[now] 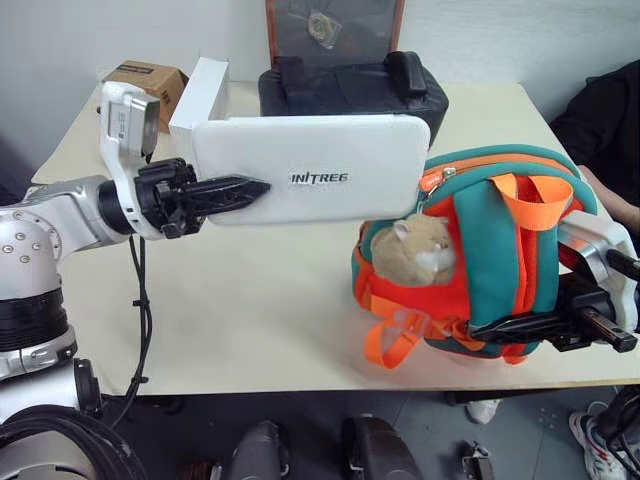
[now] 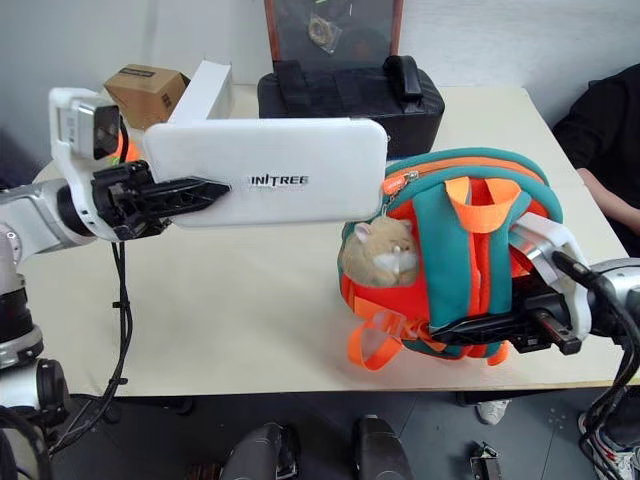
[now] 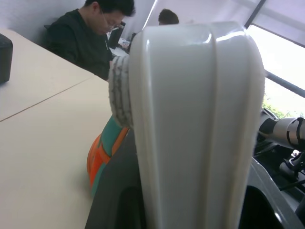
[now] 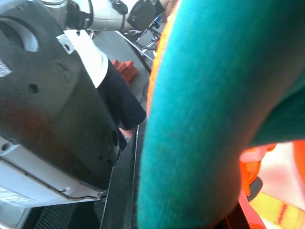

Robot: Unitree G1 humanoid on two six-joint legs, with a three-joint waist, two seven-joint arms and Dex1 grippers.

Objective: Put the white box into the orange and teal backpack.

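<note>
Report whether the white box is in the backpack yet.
Out. The left gripper holds the white box level above the table, its far end just meeting the orange and teal backpack top.

The white box [image 1: 318, 170], a flat rounded case with dark lettering, hung level above the table, its far end just over the backpack's top. The orange and teal backpack [image 1: 470, 255] stood upright near the table's front edge, plush toy facing outward.

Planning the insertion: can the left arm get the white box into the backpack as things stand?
Probably not yet. The left tool holds the white box level, its far end at the backpack top by the zipper, but no gap shows there. The right tool grips the backpack's lower side.
</note>
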